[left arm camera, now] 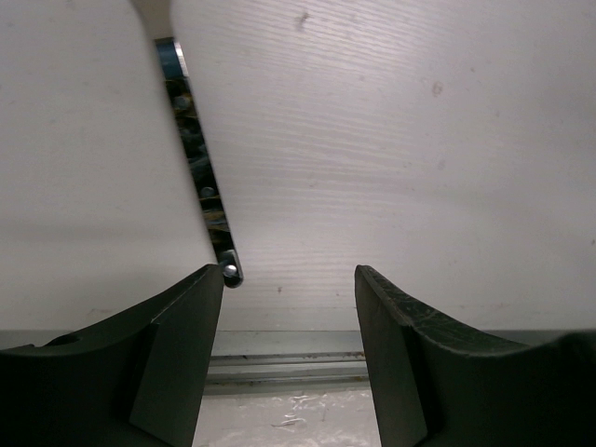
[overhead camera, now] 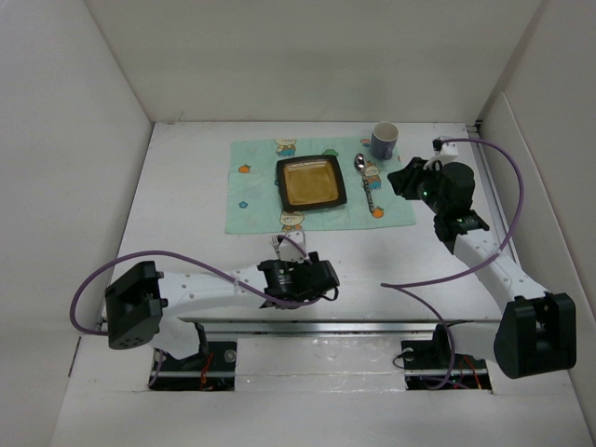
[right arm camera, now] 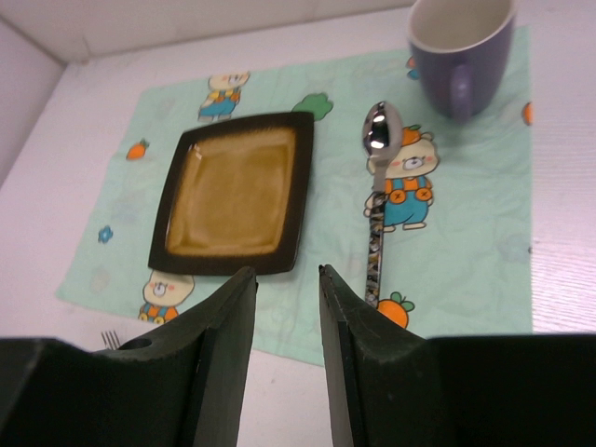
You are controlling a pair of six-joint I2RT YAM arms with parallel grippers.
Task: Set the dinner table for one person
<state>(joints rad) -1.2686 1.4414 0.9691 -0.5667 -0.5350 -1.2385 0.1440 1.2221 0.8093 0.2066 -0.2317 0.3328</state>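
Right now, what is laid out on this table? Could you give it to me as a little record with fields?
surface: plain white tabletop
mat: mint-green cartoon-printed cloth mat, flat on it
plate: square amber plate with a dark rim, mid-mat
spoon: shiny metal spoon, on the mat right of the plate
mug: purple mug, upright, mat's far right corner
fork: patterned-handle metal fork, on bare tabletop before the mat
left gripper: open, empty, beside the fork's handle
right gripper: open, narrow gap, empty

The mug point(right arm camera: 461, 47) is cropped by the top edge. Only the fork point(right arm camera: 110, 338) tines peek past the right fingers point(right arm camera: 223, 354).
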